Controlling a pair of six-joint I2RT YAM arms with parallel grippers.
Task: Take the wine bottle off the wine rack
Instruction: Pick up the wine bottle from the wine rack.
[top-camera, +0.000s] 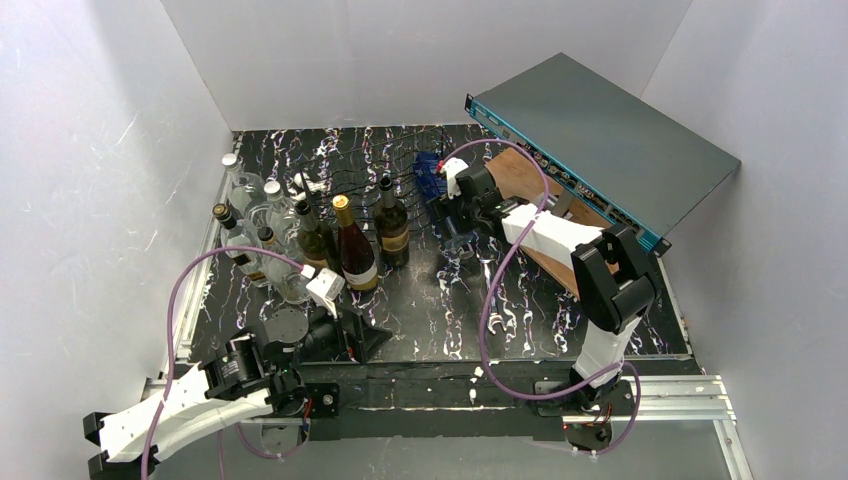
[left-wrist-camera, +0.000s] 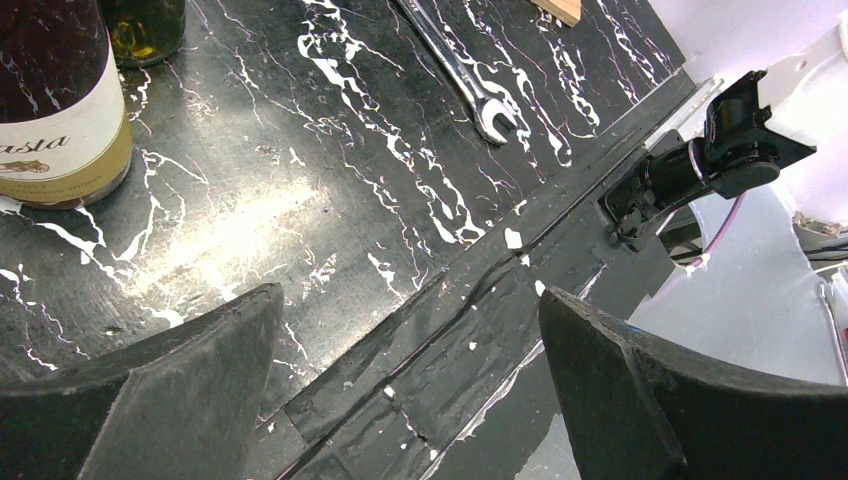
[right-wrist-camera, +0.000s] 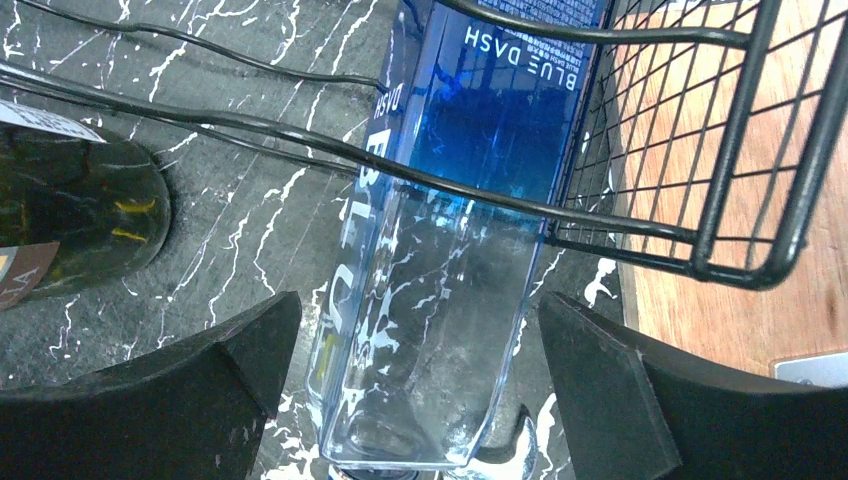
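Both jaws gape open. At twelve o'clock the right gripper (right-wrist-camera: 415, 300) straddles the blue bottle (right-wrist-camera: 450, 200) in the wine rack (right-wrist-camera: 738, 150); the left gripper (left-wrist-camera: 408, 295) hovers at seven.

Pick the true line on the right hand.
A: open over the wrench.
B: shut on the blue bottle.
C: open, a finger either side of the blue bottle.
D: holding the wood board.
C: the right hand is open and straddles the blue bottle lying on the rack.
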